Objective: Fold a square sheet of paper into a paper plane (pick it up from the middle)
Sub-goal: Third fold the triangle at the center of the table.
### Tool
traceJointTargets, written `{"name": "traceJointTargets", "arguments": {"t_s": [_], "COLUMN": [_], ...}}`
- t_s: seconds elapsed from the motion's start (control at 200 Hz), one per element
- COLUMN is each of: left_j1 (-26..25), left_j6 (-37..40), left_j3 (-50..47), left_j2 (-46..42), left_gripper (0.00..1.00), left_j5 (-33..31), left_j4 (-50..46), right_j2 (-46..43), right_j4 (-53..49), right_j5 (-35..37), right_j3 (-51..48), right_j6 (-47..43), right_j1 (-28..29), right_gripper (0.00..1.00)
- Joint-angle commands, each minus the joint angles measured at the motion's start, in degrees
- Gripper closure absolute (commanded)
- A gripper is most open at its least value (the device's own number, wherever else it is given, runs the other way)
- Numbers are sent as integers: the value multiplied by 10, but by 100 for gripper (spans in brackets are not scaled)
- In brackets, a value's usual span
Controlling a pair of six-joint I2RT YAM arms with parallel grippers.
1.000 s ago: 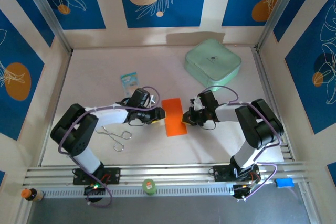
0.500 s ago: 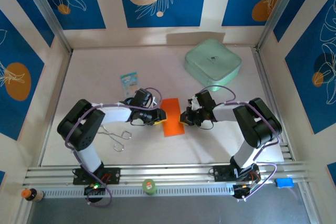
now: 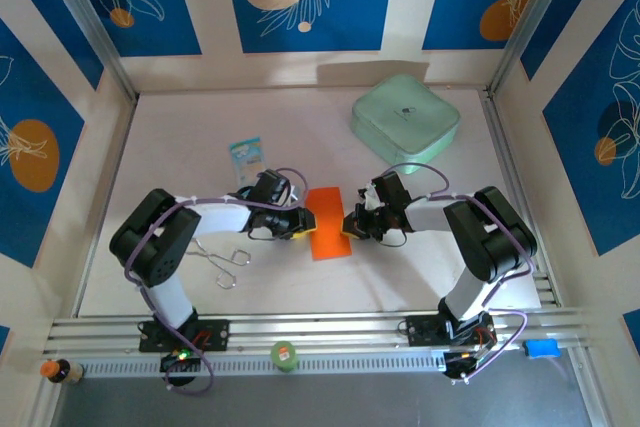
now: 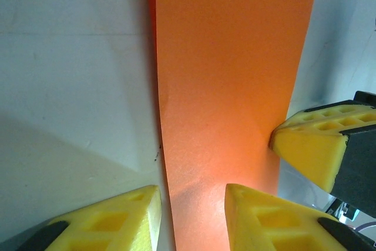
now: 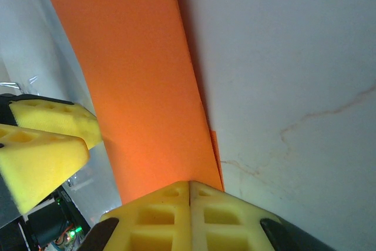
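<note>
On the worktop [image 3: 200,137], orange paper [image 3: 326,222] lies flat. My left fingers [image 4: 117,221] stand part-open astride one edge; right fingers [image 5: 158,216] pressed shut at the other.

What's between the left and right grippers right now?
The orange paper. The left gripper is at one long edge and the right gripper at the other. The top view shows it clearly.

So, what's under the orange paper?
The white table shows around the orange paper; its lower folded layer peeks out at one edge. Anything beneath is covered.
</note>
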Motion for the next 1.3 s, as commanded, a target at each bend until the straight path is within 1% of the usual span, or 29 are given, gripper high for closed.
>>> {"name": "traceJointTargets", "arguments": {"t_s": [0.0, 0.145, 0.275, 0.635, 0.745, 0.825, 0.91, 0.995, 1.05, 1.1, 1.16, 1.215, 1.295], "left_j1": [-3, -3, -3, -3, -2, -2, -2, -3, -3, -3, -2, -1, -1], "left_j6": [-9, -17, -29, -22, -19, -19, -19, -21, -21, -21, -20, -21, -22], "left_j3": [9, 6, -1, -1, -2, -2, -1, 1, 3, 6, 8, 9, 11], "left_j2": [22, 24, 24, 7, -5, -13, -20, -27, -31, -34, -37, -39, -39], "left_gripper": [65, 67, 68, 72, 79, 85, 92, 92, 93, 93, 93, 94, 93], "left_j5": [21, 24, 37, 13, -1, -5, -5, -1, 1, 4, 9, 11, 14], "left_j4": [21, 31, 64, 34, 20, 15, 11, 9, 6, 3, 0, -2, -5], "right_j2": [19, 16, 16, 11, 2, -15, -46, -79, -102, -120, -139, -159, -189], "right_j4": [-42, -41, -41, -37, -24, -8, -1, -11, -22, -34, -48, -49, -13], "right_j5": [28, 27, 27, 26, 19, 11, 12, 20, 32, 49, 77, 126, 209], "right_j3": [-11, -14, -13, -16, -20, -26, -29, -24, -17, -12, -5, -7, -28], "right_j6": [9, 11, 11, 11, 4, -6, -23, -47, -65, -84, -105, -122, -175], "right_j1": [4, 3, 3, 3, 2, 3, 7, 15, 26, 38, 55, 78, 132], "right_gripper": [100, 100, 100, 100, 99, 95, 88, 77, 68, 64, 63, 62, 59]}}
